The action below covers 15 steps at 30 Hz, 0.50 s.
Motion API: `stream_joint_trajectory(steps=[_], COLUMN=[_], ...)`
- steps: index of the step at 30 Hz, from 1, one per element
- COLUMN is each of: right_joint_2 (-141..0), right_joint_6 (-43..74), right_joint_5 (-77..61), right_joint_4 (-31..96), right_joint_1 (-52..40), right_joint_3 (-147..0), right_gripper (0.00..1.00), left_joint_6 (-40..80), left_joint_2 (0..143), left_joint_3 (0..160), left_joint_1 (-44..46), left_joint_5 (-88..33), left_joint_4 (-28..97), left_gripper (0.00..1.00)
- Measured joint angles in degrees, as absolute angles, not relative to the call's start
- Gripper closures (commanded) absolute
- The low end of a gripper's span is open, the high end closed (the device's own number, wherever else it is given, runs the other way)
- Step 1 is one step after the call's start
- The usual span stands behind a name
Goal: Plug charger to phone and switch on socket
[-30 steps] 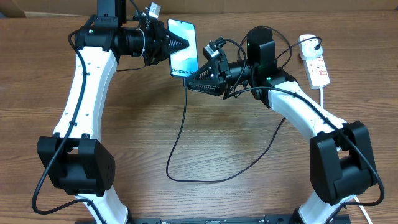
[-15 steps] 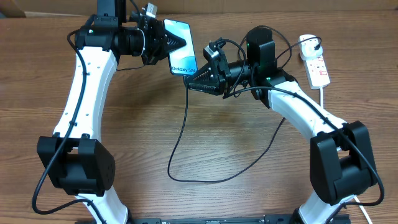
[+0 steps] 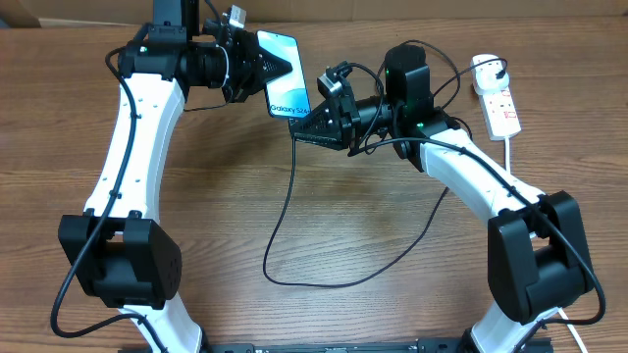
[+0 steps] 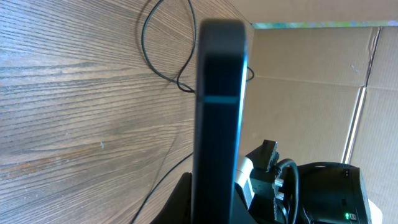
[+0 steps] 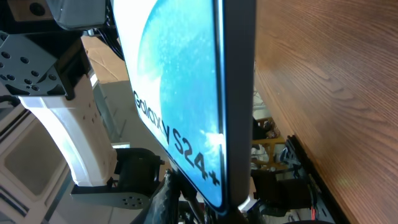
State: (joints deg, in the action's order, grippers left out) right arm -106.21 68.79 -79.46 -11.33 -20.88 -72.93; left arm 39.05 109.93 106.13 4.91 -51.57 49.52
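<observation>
The phone [image 3: 290,98] is held off the table at the back, its blue "Galaxy S24" screen facing up, with my left gripper [image 3: 282,67] shut on its side. In the left wrist view the phone [image 4: 219,112] shows edge-on as a dark bar. My right gripper [image 3: 300,126] sits at the phone's lower end, jaws narrowed on the charger's connector. The thin black charger cable [image 3: 285,211] hangs from there and loops over the table. The right wrist view shows the phone screen [image 5: 180,87] close up. The white socket [image 3: 502,108] lies at the far right.
A white plug head [image 3: 488,71] sits at the socket's far end, and the thick white cord [image 3: 510,157] runs toward the front. A cardboard wall [image 4: 311,81] stands behind the table. Both arms crowd the back middle.
The phone has shifted slightly up and left in the left gripper. The right gripper has moved up a little toward the phone's lower end and its jaws have narrowed.
</observation>
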Motion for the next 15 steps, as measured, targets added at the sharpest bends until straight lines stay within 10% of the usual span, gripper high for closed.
stream_joint_trajectory(steps=[15], right_joint_2=[-106.04], right_joint_6=[69.04], right_joint_5=[-79.44], right_joint_4=[-11.35], right_joint_1=[-20.88], right_joint_3=[-72.93], right_gripper=[0.93], left_joint_6=[39.03], left_joint_2=[109.95], left_joint_3=[106.13], left_joint_1=[4.91], left_joint_5=[-51.31], left_joint_4=[49.52], left_gripper=[0.96])
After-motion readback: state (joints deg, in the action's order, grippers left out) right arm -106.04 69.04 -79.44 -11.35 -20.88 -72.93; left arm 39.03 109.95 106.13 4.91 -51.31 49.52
